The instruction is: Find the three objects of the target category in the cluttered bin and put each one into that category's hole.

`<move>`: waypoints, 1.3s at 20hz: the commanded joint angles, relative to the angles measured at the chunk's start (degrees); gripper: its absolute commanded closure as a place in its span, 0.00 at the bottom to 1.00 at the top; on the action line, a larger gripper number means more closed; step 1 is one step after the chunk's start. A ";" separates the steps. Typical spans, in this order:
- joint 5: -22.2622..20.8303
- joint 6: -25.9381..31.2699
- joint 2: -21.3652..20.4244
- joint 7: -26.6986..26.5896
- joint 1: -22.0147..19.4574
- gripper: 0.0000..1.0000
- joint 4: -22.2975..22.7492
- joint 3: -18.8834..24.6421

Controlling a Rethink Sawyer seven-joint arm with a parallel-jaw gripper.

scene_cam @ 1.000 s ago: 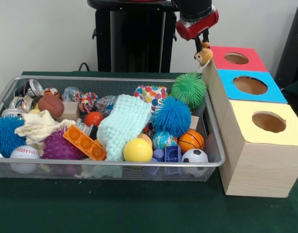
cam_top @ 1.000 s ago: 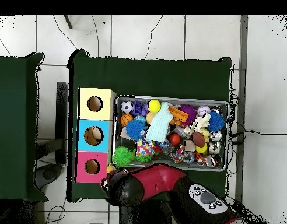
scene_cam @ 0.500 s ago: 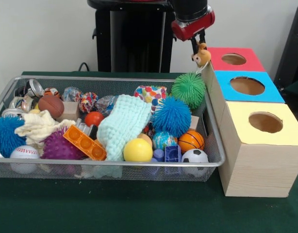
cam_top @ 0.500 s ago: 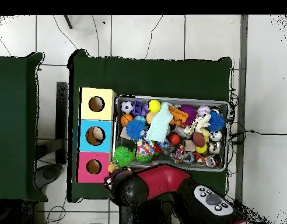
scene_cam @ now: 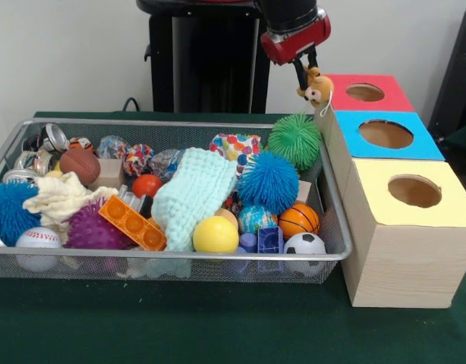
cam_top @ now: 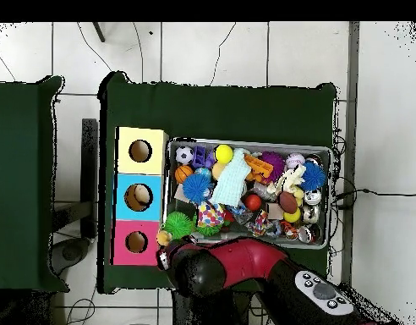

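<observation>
My gripper (scene_cam: 306, 74) is shut on a small orange-tan plush animal (scene_cam: 317, 86) with a pale face. It holds the toy in the air above the bin's far right corner, just left of the red-topped box. The red top's round hole (scene_cam: 366, 92) lies to the toy's right and is empty. The wire mesh bin (scene_cam: 165, 258) is full of clutter. In the overhead view the arm (cam_top: 224, 271) covers the gripper, and the toy (cam_top: 164, 239) shows between the red box's hole (cam_top: 136, 242) and the bin (cam_top: 249, 144). No other stuffed toys show.
Blue-topped (scene_cam: 388, 134) and yellow-topped (scene_cam: 415, 191) boxes stand in line with the red one. The bin holds a green spiky ball (scene_cam: 295, 139), a blue spiky ball (scene_cam: 269, 181), a pale green cloth (scene_cam: 192, 195), an orange brick (scene_cam: 132, 222) and several balls.
My gripper has moved left and slightly up with the plush toy, still right beside the red box's edge. The bin's contents have not moved.
</observation>
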 commanded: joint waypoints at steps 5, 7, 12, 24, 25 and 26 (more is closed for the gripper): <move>6.05 -2.02 -1.06 7.92 -1.40 1.00 1.63 10.48; 6.74 -1.81 -1.67 8.30 -0.94 1.00 1.66 11.09; 6.08 -3.38 -1.30 8.95 1.78 1.00 0.84 8.92; 0.23 -10.58 2.82 9.00 11.77 1.00 -4.78 -4.68; 0.30 -11.05 3.02 8.82 12.21 1.00 -4.95 -5.27; 0.59 -11.25 3.11 8.86 13.03 1.00 -5.40 -6.10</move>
